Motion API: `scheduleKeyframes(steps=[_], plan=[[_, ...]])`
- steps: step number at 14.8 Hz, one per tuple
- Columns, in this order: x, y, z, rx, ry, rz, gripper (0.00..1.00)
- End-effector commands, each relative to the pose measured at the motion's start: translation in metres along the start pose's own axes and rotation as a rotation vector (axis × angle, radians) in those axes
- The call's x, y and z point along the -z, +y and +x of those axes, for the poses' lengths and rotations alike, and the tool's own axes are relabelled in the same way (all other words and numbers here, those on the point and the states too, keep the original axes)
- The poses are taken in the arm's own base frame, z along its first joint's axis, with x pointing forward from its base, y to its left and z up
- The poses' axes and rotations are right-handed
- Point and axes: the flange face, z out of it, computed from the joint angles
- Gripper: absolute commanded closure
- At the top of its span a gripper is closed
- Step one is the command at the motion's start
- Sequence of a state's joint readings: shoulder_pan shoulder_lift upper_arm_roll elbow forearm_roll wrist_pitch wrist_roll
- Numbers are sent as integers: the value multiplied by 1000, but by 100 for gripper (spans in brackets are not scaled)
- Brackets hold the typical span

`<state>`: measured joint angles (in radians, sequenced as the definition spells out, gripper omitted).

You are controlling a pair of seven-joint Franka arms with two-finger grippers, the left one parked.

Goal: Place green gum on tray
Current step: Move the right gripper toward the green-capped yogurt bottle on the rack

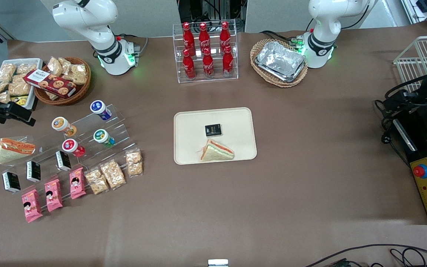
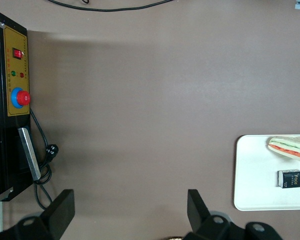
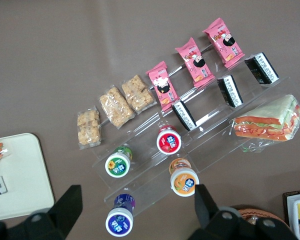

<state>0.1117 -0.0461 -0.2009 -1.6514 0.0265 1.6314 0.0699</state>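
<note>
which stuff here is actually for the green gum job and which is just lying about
For the job:
green gum, lying on the clear stepped stand
tray
gripper, open, hovering above the gum canisters

Lying about:
blue gum
red gum
orange gum
sandwich and black packet, both on the tray
cola bottles

Count's in: four gum canisters (image 1: 72,145), and just one is the green gum (image 1: 103,136)!
Six cola bottles (image 1: 188,66), three pink snack packs (image 1: 53,195), three rice-crisp packs (image 1: 113,174), four black packets (image 1: 33,170), two sandwiches (image 1: 216,151), one tray (image 1: 191,137), and one gripper (image 3: 137,195), fingers (image 3: 70,205) spread, above the canisters at the tray's nine o'clock.
</note>
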Motion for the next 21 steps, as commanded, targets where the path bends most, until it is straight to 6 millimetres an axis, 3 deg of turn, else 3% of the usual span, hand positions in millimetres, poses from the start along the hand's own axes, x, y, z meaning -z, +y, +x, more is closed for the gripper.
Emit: scheduleKeyframes(steps=[1,8,10,12,19,21], plan=[[1,-4,-3,12,-9,-2,0],[-4,-8,-4,20,-30,9,0],[-7,-29,-9,67,-49,-3,0],[-12,-30,-15,71,-67,-2,0],[-41,-42,-96,125,-52,34,0],[-48,-47,-105,140,-47,30,0]])
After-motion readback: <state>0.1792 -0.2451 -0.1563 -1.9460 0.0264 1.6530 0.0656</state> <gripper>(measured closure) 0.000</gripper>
